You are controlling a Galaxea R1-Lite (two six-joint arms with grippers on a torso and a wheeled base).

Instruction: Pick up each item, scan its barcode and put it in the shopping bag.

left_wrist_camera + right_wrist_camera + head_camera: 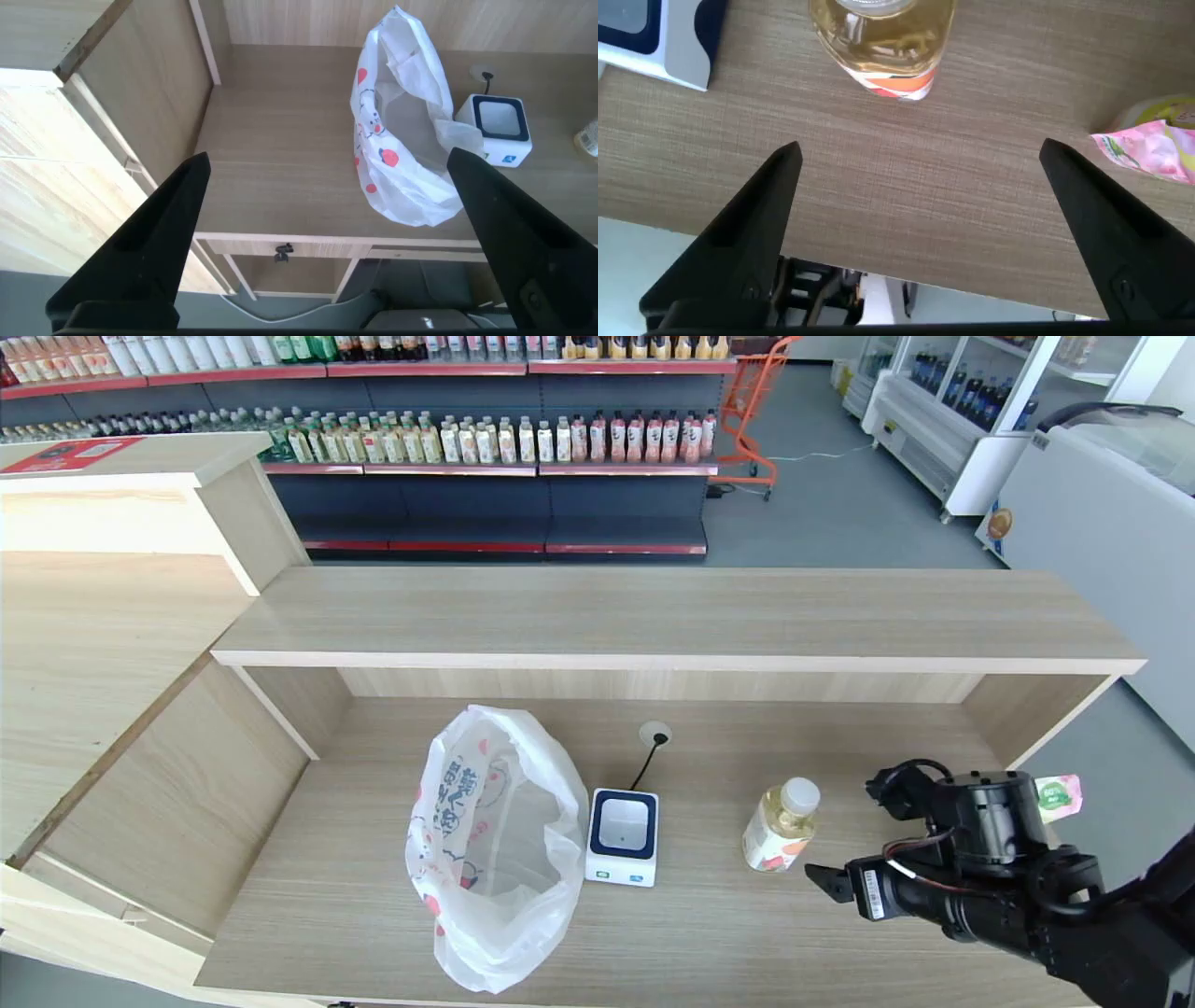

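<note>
Here bottle [782, 826] stands between scanner [623, 835] and right hand [920, 159].

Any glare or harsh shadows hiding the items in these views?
Head view: even light, no harsh shadows around the bottle or scanner. Left wrist view: side counter washed bright, shopping bag readable. Right wrist view: end effector fingers are dark silhouettes.

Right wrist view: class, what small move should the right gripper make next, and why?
Probably ease the right gripper forward toward the clear plastic bottle of yellow drink with a white cap. Its jaws are open and empty, and the bottle stands upright just ahead of them on the wooden counter.
</note>
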